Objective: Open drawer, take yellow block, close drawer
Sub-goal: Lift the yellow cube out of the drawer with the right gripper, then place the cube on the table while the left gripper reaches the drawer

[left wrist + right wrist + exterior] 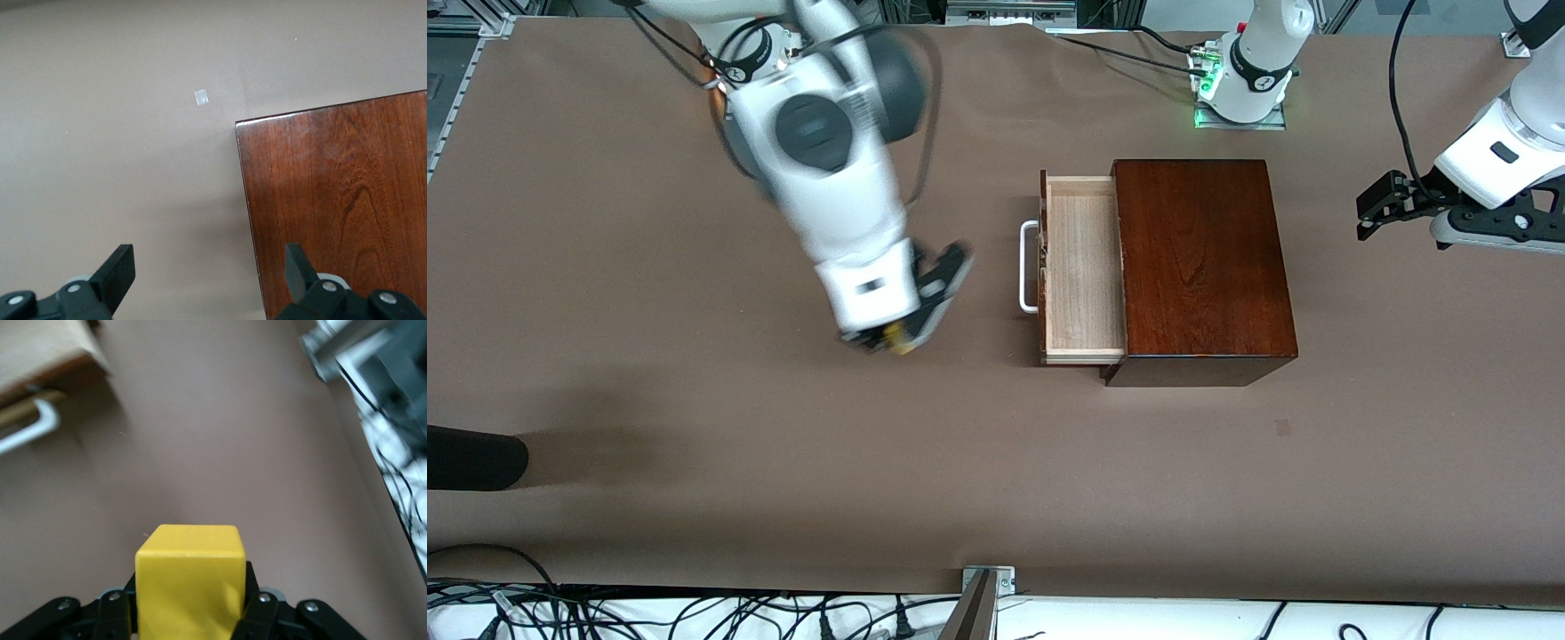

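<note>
Gripping yellow block (pixel 190 577), right end effector (pixel 889 340) over table; drawer (pixel 1083 267) open, bare.

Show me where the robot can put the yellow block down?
The right hand holds the yellow block over bare brown table, open all the way toward the front camera. It is tighter beside the open drawer and its white handle. The left hand waits past the wooden box.

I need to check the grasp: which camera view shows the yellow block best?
The right wrist view: the yellow block fills the foreground, clamped in the right tool. The front view shows only a blurred yellow speck under that tool, over bare table beside the open drawer. The left wrist view misses it.
</note>
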`<action>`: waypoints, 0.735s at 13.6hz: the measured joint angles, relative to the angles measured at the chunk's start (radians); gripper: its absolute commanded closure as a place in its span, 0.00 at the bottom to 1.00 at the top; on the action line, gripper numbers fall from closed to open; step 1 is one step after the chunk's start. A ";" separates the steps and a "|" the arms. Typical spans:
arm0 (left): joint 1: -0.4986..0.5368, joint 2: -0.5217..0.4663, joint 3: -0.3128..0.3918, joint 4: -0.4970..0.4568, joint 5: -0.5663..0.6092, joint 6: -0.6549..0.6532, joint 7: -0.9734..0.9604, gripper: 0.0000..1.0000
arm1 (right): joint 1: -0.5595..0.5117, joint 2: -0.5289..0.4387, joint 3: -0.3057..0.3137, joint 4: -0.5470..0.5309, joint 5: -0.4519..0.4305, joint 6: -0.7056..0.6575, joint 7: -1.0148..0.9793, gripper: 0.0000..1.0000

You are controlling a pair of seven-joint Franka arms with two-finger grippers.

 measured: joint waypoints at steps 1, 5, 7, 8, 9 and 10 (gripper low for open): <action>0.000 0.000 0.000 0.000 0.000 0.000 0.000 0.00 | -0.048 0.001 0.000 -0.005 0.029 0.000 0.000 1.00; -0.001 0.000 -0.004 0.000 0.000 0.000 0.000 0.00 | -0.129 -0.004 -0.060 -0.103 0.086 0.019 0.055 1.00; -0.005 0.000 -0.013 0.000 0.000 -0.003 0.001 0.00 | -0.150 -0.041 -0.071 -0.250 0.089 0.116 0.148 1.00; -0.006 0.000 -0.016 0.000 0.000 -0.017 0.003 0.00 | -0.158 -0.068 -0.078 -0.341 0.097 0.169 0.199 1.00; -0.007 0.000 -0.020 0.000 0.000 -0.043 0.006 0.00 | -0.164 -0.091 -0.086 -0.420 0.113 0.206 0.239 1.00; -0.008 0.000 -0.031 0.000 -0.002 -0.073 0.013 0.00 | -0.167 -0.108 -0.098 -0.493 0.130 0.241 0.276 1.00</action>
